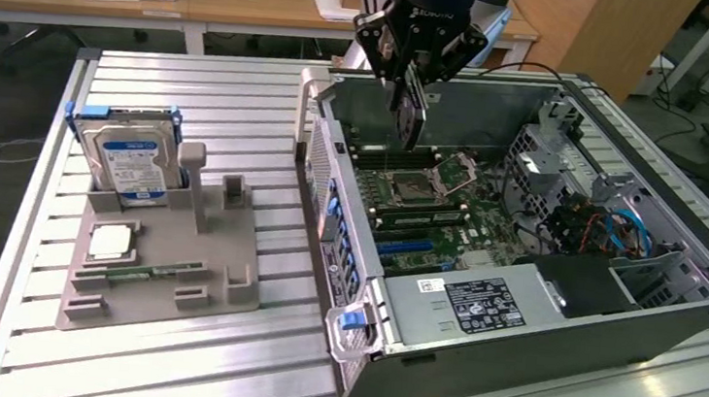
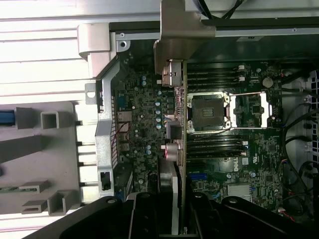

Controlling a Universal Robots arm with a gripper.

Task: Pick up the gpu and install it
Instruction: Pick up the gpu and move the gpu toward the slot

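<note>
As the gripper [image 1: 413, 75] [image 2: 173, 211] hangs over the open case [image 1: 654, 330], its jaws are part-closed, pinching the gpu [image 1: 412, 116] [image 2: 175, 134] by its top edge.

- Card hangs on edge, clear of everything below. In the wrist view its bracket [image 2: 175, 42] is at the end toward the case's far side wall.
- Directly under it: the board [image 1: 463, 230] [image 2: 144, 104], with the card's line running just beside the CPU socket [image 1: 415, 180] [image 2: 207, 112], on the rear-wall side.
- No contact with any slot visible; blue slots [image 1: 405, 245] lie nearer, apart from the card.
- Out at the exterior view's left, the grey holder [image 1: 226, 245] on the slatted table [image 1: 208, 97] carries the hard drive [image 1: 128, 162] and the memory stick [image 1: 155, 272].

Progress, by judgement: pick-up done, card carried over the case. Seating not yet done.
</note>
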